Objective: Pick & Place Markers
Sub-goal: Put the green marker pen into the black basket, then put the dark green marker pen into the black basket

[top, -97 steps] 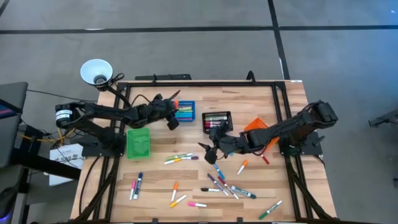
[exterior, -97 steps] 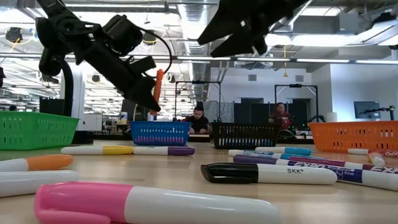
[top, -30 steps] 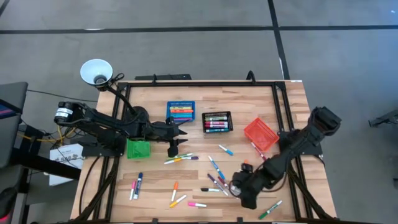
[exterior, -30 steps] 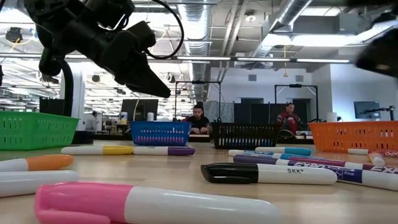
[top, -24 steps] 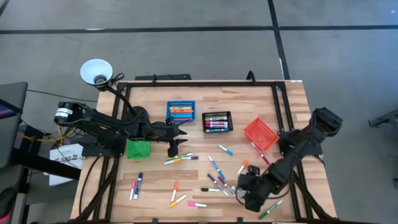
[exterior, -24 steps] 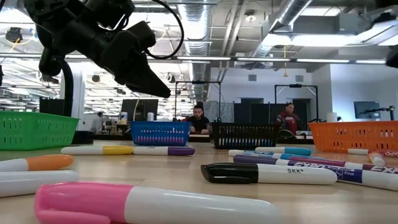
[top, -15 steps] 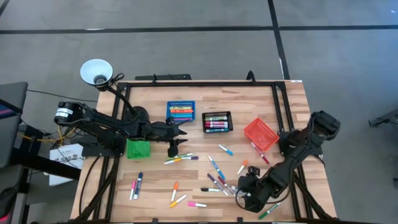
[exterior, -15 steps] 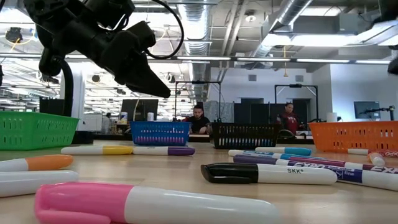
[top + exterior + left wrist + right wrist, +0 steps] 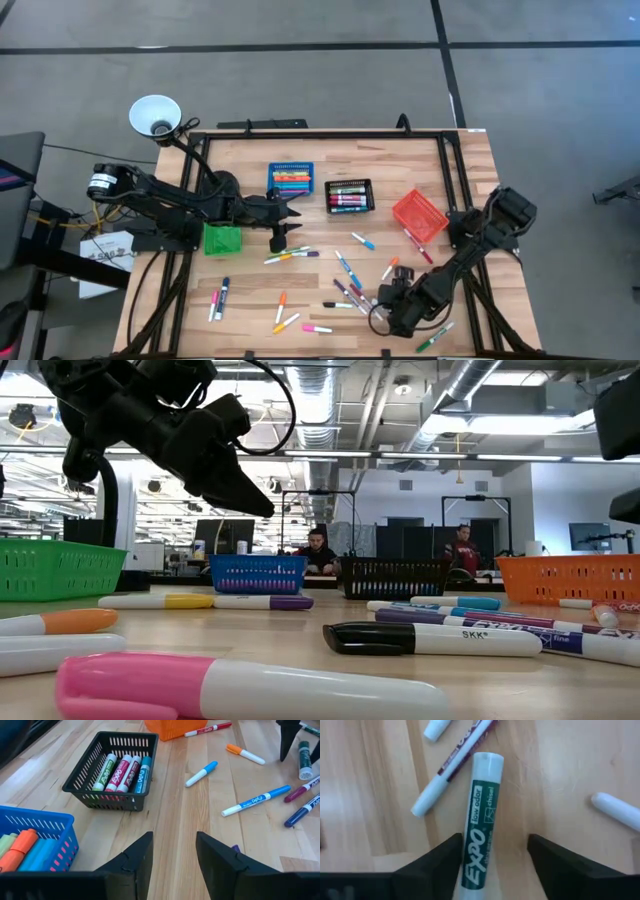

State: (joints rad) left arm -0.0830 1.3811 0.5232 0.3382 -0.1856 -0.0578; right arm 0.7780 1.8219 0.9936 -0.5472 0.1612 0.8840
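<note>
1. Since a second ago my right gripper (image 9: pixel 492 857) has slid a little toward the table's front edge among the loose markers (image 9: pixel 350 290), while my left gripper (image 9: pixel 174 857) has stayed put beside the green bin (image 9: pixel 222 239).
2. Between my right fingers (image 9: pixel 437 862) lies a fat white-barrelled marker (image 9: pixel 480 825) with green "EXPO low odor chisel" lettering, flat on the pale, grained wooden table (image 9: pixel 460 170); the fingers stand apart on either side of it and I cannot tell whether they touch it.
3. A slimmer white marker (image 9: pixel 452 767) with dark red print lies slantwise just beyond its end.
4. My right arm (image 9: pixel 470 255) runs low and stretched out from the orange bin (image 9: pixel 418 215) toward the front edge.
5. My left fingers (image 9: pixel 137 857) are parted and hold nothing, hovering over bare wood.
6. Beyond them sits the black slotted plastic bin (image 9: pixel 112 770) with four markers lying side by side, and the blue bin (image 9: pixel 35 845) is near it with orange and blue caps inside.
7. More markers lie scattered between the black bin and the front edge.
</note>
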